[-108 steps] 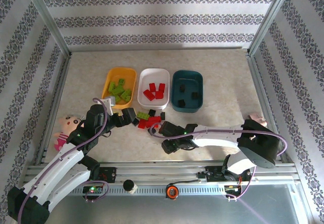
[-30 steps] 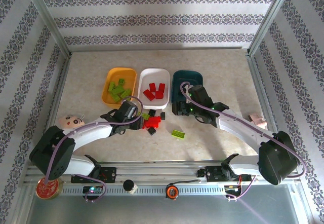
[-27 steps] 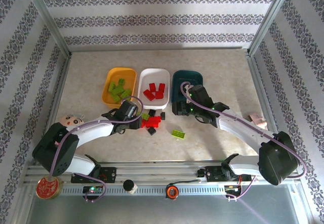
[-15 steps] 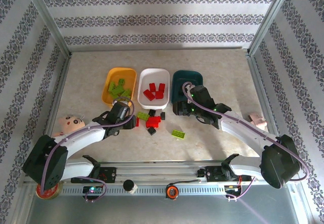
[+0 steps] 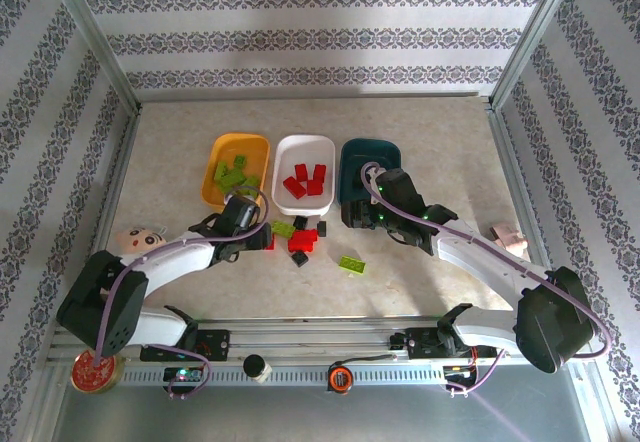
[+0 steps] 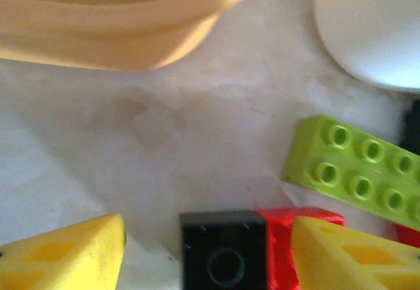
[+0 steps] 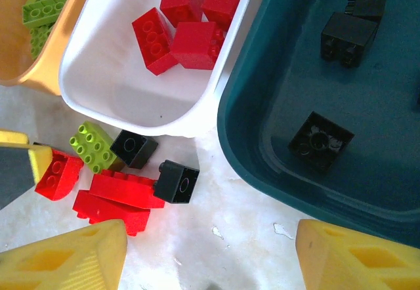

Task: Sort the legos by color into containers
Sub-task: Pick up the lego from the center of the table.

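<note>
Between the fingers of the left pincer (image 6: 207,250): fingers apart, nothing clamped, tips low over the desk (image 6: 164,126). One black brick (image 6: 223,254) sits in the gap, clear of the left-hand finger. A red brick (image 6: 279,237) lies touching it, partly under the other finger. Judged purpose: straddling the loose heap to single out one piece.

Just beyond: a long lime brick (image 6: 357,168), two rows of studs up, lying flat at a slant. Past it, the wall of the orange-yellow tray (image 6: 118,34) and a corner of the white tray (image 6: 374,34).

Right pincer (image 7: 213,257): fingers wide apart, empty, hanging above the near corner of the dark teal tray (image 7: 262,145). It is probably stationed there to drop black pieces, or idle.

Contents, sorted:
- lime bricks (image 7: 46,4) in the orange-yellow tray
- red bricks (image 7: 187,21), several, in the white tray
- black bricks (image 7: 321,139), small and square, in the dark teal tray

One colour goes to each tray, which would explain the three set side by side.

Contents, unsorted:
- the heap (image 7: 125,185) on the desk just before the white tray: mixed red, lime and black, pieces touching
- a lone lime brick (image 5: 351,263), apart from the heap, nearer the arms

Not of the task: doll (image 5: 140,239) and round red tin (image 5: 92,370), at the left margin.
</note>
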Controlling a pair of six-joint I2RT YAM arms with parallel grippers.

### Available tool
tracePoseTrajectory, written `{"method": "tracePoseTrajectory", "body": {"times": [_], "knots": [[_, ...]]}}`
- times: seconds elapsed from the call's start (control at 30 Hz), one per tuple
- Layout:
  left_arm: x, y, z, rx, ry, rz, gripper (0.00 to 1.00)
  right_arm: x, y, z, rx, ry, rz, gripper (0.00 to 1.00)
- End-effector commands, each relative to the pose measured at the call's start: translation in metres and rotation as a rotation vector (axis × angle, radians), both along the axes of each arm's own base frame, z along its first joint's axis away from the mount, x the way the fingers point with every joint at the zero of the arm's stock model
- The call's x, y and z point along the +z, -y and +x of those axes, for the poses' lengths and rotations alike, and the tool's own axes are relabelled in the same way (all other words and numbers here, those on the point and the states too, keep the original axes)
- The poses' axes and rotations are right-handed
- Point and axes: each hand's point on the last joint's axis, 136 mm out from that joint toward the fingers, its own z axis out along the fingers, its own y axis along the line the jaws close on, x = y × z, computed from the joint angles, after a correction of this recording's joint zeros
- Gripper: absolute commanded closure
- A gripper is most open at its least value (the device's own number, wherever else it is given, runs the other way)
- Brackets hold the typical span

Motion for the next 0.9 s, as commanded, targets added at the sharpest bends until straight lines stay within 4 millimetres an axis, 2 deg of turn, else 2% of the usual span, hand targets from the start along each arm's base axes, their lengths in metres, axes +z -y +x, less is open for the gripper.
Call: {"method": "tracePoseTrajectory", "body": {"times": [0.0, 0.13, 0.27, 0.4, 0.5, 0.7, 0.87], "knots": [[0.017, -0.002, 0.023, 0.067, 0.090, -0.051, 0.34, 0.005, 0.002, -0.002, 0.007, 0.015, 0.014, 0.31], [0.019, -0.004, 0.027, 0.076, 0.102, -0.052, 0.32, 0.004, 0.005, -0.003, 0.004, 0.015, 0.012, 0.31], [0.008, -0.007, 0.028, 0.098, 0.071, -0.051, 0.30, 0.002, 0.005, -0.004, 0.010, 0.010, 0.014, 0.31], [-0.006, -0.019, 0.026, 0.148, 0.025, -0.022, 0.43, 0.004, 0.006, -0.006, 0.013, 0.015, 0.020, 0.31], [-0.012, -0.016, 0.022, 0.131, -0.021, -0.026, 0.46, 0.006, 0.008, -0.007, 0.009, 0.023, 0.022, 0.31], [-0.017, -0.003, -0.005, 0.066, -0.082, -0.050, 0.46, 0.007, 0.012, -0.007, -0.001, 0.030, 0.027, 0.31], [-0.021, 0.003, -0.034, 0.021, -0.121, -0.057, 0.36, 0.005, 0.012, -0.006, -0.005, 0.025, 0.033, 0.31]]}}
